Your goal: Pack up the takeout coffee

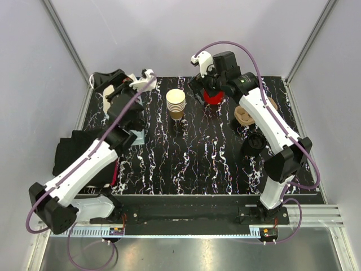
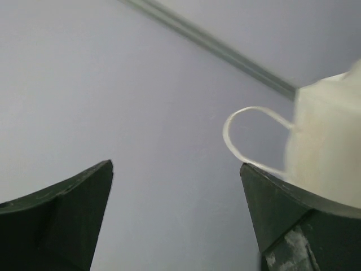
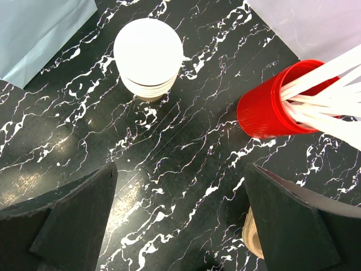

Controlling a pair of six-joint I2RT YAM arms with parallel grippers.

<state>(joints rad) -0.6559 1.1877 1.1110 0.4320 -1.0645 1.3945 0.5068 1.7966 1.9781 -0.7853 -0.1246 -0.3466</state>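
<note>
A round black lid point(image 1: 255, 141) lies on the marbled table point(image 1: 186, 164) at the right. No single takeout coffee cup can be told apart in these views. My right gripper point(image 1: 204, 89) hangs open at the back centre, beside the red cup point(image 1: 213, 97). In the right wrist view its jaws point(image 3: 180, 166) stand wide over bare table, between the cup stack point(image 3: 148, 56) and the red cup point(image 3: 271, 107). My left gripper point(image 1: 110, 84) is raised at the back left. It point(image 2: 176, 165) is open and empty, facing the wall, with a white bag handle point(image 2: 242, 132) just past its right finger.
A stack of lidless brown cups point(image 1: 176, 104) stands at the back centre. The red cup holds white sticks point(image 3: 333, 93). A tan cardboard holder point(image 1: 245, 117) sits partly under the right arm. A pale bag point(image 3: 39, 28) and a black bag point(image 1: 73, 158) lie at the left.
</note>
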